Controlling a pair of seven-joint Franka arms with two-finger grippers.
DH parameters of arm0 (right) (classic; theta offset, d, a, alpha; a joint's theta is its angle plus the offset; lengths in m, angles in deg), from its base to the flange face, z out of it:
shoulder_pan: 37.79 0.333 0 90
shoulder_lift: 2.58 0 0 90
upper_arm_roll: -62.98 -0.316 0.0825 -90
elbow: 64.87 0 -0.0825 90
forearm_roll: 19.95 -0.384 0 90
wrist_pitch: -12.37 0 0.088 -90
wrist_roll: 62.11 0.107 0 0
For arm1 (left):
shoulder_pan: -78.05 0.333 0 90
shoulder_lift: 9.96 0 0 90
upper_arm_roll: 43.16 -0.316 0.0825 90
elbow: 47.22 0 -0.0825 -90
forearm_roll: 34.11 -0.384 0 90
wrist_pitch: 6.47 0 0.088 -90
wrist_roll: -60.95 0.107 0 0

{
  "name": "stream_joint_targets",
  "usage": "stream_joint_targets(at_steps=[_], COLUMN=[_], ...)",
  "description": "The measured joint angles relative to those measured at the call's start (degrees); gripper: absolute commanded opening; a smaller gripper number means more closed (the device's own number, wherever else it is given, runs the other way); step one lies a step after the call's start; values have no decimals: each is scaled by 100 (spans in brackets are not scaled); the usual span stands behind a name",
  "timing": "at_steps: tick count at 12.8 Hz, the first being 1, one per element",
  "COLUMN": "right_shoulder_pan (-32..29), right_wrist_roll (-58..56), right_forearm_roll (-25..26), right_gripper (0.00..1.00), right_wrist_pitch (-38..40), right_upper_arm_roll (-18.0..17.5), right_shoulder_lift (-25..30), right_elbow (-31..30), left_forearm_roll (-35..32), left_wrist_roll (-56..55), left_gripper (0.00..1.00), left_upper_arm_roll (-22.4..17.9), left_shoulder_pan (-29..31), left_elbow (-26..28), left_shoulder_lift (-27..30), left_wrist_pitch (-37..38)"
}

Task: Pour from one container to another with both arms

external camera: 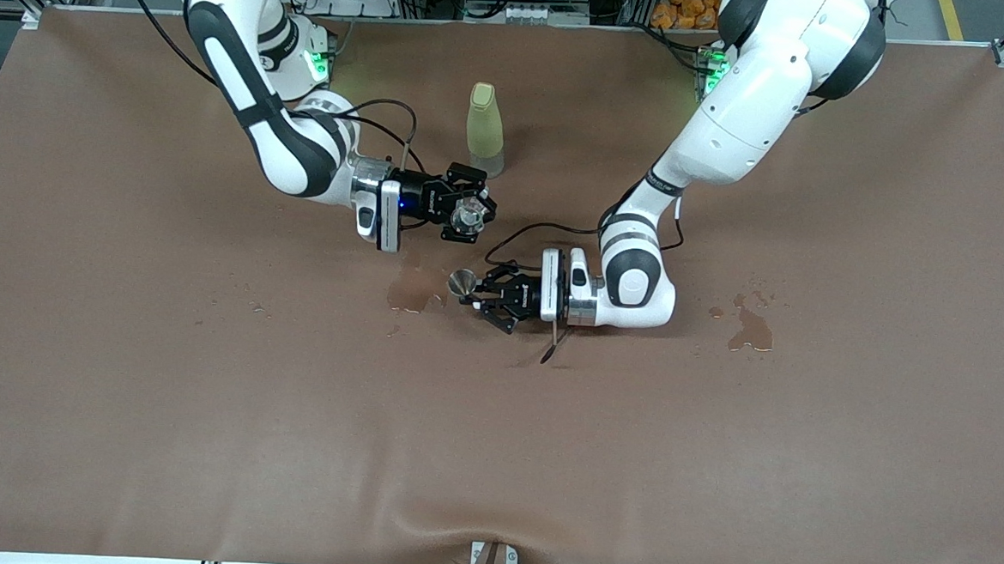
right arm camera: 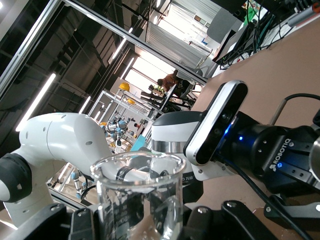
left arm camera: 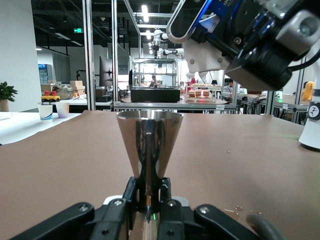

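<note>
- Jaws of the left gripper [external camera: 477, 296] are clenched on the narrow stem of a metal funnel-shaped cup [external camera: 462, 282]; in the left wrist view the cup [left arm camera: 149, 145] stands upright with its wide mouth up, just above the desk [external camera: 203, 404].
- Jaws of the right gripper [external camera: 470, 207] are clenched on a clear glass beaker [external camera: 468, 219]; the right wrist view shows the beaker [right arm camera: 137, 197] close before the camera, tilted, with the left arm's wrist above it in that view.
- Position: both containers are held over the middle of the desk, the beaker just beside the metal cup and on the side of the robots' bases, near but apart.
- Step in hand, as judged: approach to the pour, or its very start; no stream of liquid can be made out between the two vessels, and whether the beaker holds liquid cannot be told.
- Next move calls for: the beaker's lip brought over the cup's mouth and tipped slowly, while the left arm keeps the cup level.
- Surroundings: a pale green bottle [external camera: 485, 130] stands upright, farther from the front camera than both grippers; wet patches [external camera: 415, 293] lie on the desk beside the cup, and another patch [external camera: 750, 328] toward the left arm's end, suggesting spills are a risk.
</note>
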Motion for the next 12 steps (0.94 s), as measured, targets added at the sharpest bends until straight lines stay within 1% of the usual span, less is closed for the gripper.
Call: stream_joint_targets(at_steps=[6,12], right_shoulder_pan=[0,0], right_wrist_roll=[324,1175], right_forearm_roll=[-17,-23], right_gripper=[0,0], right_wrist_pitch=[0,0], right_upper_arm_roll=[0,0], right_shoulder_lift=[1,37], right_elbow=[3,19], left_forearm_roll=[0,0], left_wrist_roll=[19,281], left_gripper=[0,0], left_upper_arm_roll=[15,76], left_shoulder_pan=[1,3], left_elbow=[74,336], left_shoulder_lift=[0,51], left_wrist_pitch=[118,311])
